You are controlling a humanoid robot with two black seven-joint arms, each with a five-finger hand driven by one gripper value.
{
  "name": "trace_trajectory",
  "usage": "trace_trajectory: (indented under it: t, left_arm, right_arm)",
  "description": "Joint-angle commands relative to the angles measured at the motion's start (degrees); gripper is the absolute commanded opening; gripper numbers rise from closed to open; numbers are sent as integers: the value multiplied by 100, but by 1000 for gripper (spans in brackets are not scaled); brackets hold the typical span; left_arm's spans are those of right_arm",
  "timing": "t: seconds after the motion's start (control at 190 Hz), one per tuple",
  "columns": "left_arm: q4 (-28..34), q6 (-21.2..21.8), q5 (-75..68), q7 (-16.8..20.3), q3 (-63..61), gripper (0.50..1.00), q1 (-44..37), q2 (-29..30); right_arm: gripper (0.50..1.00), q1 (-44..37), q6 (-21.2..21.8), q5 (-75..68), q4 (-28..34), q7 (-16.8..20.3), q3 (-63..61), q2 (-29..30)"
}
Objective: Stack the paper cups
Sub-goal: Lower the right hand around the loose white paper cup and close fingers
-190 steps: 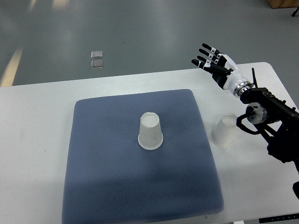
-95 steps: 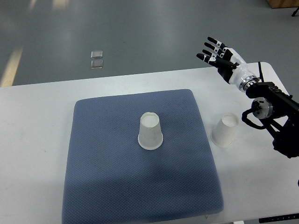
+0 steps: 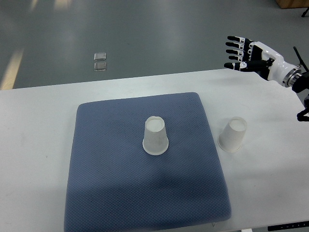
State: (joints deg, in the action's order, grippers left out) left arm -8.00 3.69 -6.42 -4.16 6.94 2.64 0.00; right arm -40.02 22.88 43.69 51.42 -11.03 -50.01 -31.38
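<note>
Nearest, the blue mat (image 3: 145,193) is seen spread on the white table (image 3: 38,145), and one paper cup (image 3: 155,136) is stood upside down at its middle. Just beside the mat's right edge, a second cup (image 3: 232,135) is set mouth-down on bare table; nothing is shown inside either. Farther off, the right hand (image 3: 246,53) is held spread wide and empty, its arm cut off by the frame.

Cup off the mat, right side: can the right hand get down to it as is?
Probably yes. The right hand is open, up past the table's far edge, and the cup stands upside down on bare table beside the mat; nothing lies between them.
</note>
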Motion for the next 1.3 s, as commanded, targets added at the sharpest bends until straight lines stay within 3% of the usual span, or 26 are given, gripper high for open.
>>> trace_trajectory:
  t: [0.0, 0.147, 0.399, 0.615, 1.292]
  left_arm:
    - [0, 0, 0, 3, 0, 1000, 0, 0]
    - [0, 0, 0, 3, 0, 1000, 0, 0]
    - [0, 0, 0, -6, 0, 1000, 0, 0]
    - [0, 0, 0, 3, 0, 1000, 0, 0]
    - [0, 0, 0, 3, 0, 1000, 0, 0]
  right_arm:
    - [915, -50, 375, 824, 333, -171, 263, -571]
    - [915, -182, 770, 1668, 1133, -233, 729, -1274]
    - [917, -235, 779, 2767, 2012, -242, 1125, -1652]
    - [917, -199, 700, 4024, 2065, -242, 1318, -1565]
    - [913, -138, -47, 4481, 1995, -242, 2074, -1389]
